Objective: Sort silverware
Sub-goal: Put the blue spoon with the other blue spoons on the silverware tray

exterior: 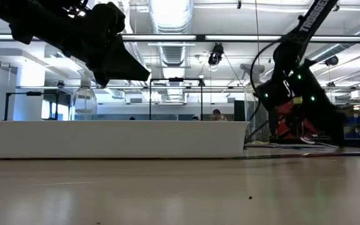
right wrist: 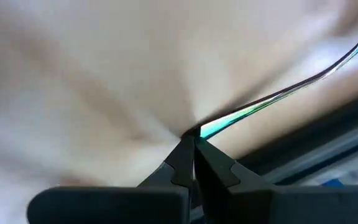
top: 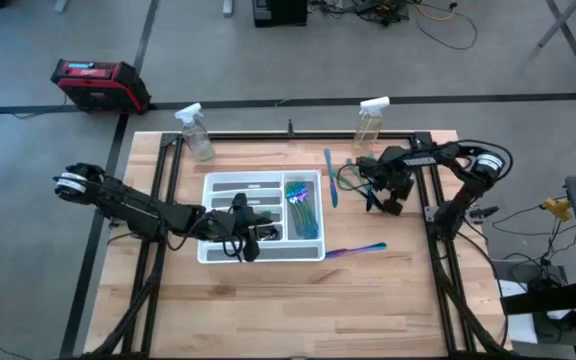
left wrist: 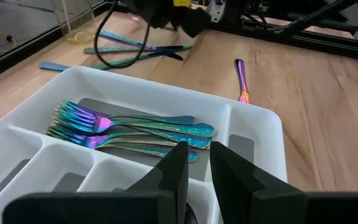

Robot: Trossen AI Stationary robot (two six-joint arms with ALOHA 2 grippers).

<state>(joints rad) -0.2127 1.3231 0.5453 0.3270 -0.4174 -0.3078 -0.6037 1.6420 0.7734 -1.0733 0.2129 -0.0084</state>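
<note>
Iridescent forks (left wrist: 129, 132) lying together in one long compartment of the white tray (top: 313, 250), tines all one way, seen in the high view as a teal-green bundle on the tray's right side. One purple-teal utensil (top: 356, 251) loose on the wooden surface (top: 368, 310) just right of the tray's near corner. A blue utensil (top: 329, 175) lying lengthwise beside the tray's far right edge. More slim pieces (left wrist: 135, 50) crossing each other on the wood beyond the tray, in the left wrist view.

Right gripper (right wrist: 193, 135) pressed together on the tip of a thin teal utensil (right wrist: 272, 99), fingertips meeting at its end, low over the surface right of the tray. Left gripper (left wrist: 194, 163) hanging over the tray's middle, fingers slightly apart with a narrow gap; cannot tell whether anything sits between them.

Two clear spray bottles (top: 196, 132) at the far edge of the surface. Red case (top: 98, 84) on the floor beyond.
</note>
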